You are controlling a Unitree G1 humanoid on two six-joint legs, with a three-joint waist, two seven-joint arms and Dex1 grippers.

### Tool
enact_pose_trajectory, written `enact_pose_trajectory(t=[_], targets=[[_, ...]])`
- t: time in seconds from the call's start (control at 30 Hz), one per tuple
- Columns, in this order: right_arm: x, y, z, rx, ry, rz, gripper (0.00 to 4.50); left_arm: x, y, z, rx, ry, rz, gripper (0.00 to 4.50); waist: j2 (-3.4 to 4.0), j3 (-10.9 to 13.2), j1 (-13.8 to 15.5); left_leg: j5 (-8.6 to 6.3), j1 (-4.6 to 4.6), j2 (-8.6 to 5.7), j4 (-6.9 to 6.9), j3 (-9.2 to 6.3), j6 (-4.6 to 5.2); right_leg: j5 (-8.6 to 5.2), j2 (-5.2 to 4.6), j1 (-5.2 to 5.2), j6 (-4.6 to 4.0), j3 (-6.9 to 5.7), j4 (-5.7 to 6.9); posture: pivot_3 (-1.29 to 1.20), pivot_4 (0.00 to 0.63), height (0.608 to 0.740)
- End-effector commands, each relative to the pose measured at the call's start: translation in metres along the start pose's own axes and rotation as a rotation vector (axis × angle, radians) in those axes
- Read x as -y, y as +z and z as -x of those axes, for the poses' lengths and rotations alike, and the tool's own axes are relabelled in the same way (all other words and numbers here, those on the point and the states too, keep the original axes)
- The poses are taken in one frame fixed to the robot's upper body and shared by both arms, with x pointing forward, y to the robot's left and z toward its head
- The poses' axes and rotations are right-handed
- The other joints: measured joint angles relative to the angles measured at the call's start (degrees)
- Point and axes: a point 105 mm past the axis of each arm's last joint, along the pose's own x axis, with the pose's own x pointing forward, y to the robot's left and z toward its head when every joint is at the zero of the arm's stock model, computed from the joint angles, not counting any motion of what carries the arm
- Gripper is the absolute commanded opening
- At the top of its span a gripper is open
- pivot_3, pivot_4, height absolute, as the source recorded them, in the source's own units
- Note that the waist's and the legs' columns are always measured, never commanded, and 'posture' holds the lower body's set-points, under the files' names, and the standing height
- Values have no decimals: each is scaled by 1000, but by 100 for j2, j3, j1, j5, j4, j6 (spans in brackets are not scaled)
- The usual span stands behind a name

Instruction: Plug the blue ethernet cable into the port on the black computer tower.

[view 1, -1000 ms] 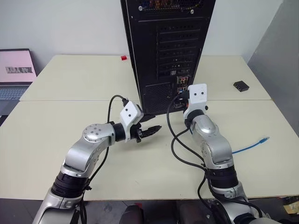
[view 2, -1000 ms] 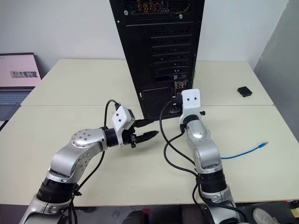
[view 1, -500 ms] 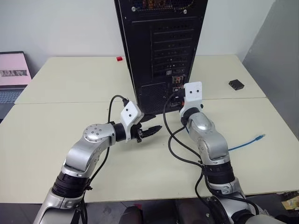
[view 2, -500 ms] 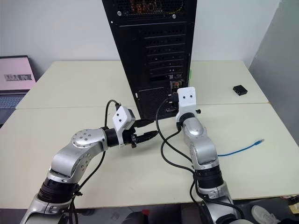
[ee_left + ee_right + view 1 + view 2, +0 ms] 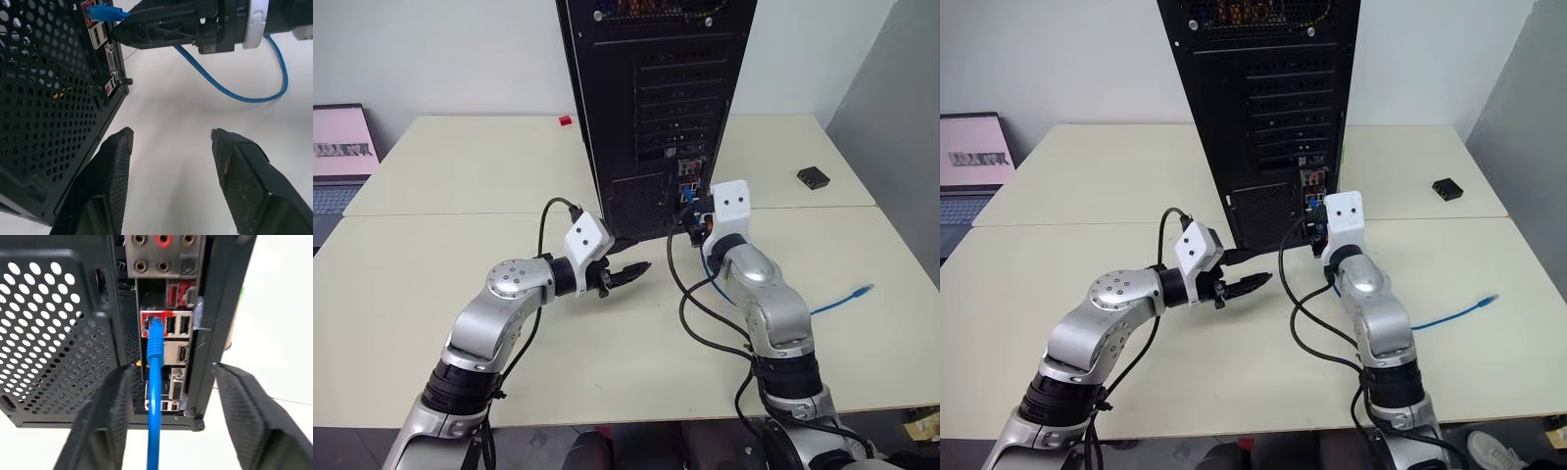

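Note:
The black computer tower (image 5: 656,98) stands upright on the table with its rear panel facing me. The blue ethernet cable (image 5: 155,362) has its plug seated in the port (image 5: 151,322) on the coloured connector strip. From there it loops down over the table, and its free end (image 5: 867,290) lies at the right. My right gripper (image 5: 172,368) is open just behind the plug, with the cord running between its fingers untouched. My left gripper (image 5: 170,132) is open and empty, low beside the tower's vent grille (image 5: 44,98).
A small black box (image 5: 813,177) lies at the far right of the table, a laptop (image 5: 337,147) at the far left. A small red object (image 5: 565,120) sits behind the tower. Black robot wires (image 5: 690,313) trail over the table by the right arm.
My right gripper has drawn back a little from the tower's rear, so the blue plug now shows in the port. The left arm has kept still. The camera shifted slightly.

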Motion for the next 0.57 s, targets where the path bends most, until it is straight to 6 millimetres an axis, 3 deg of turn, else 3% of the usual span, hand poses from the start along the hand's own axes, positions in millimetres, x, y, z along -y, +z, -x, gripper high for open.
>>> enact_pose_trajectory(t=[0.03,0.3,0.57], targets=[[-3,25,24,76,96,-1,3510,-12,0,7,-41,29,-54,2713,2,1,6,0,-1,0,-1,-4,0,0,0,0,0,0,-1,0,150,740],[14,38,86,70,436,140,3510,-31,6,21,-74,13,-103,2713,9,18,123,-1,-2,-6,1,-6,2,0,1,7,1,-16,-13,0,150,740],[36,34,97,-2,478,171,3510,-40,12,31,-80,-42,-109,2713,9,25,130,-2,1,-5,3,-3,5,0,5,11,2,-16,-14,0,150,740]])
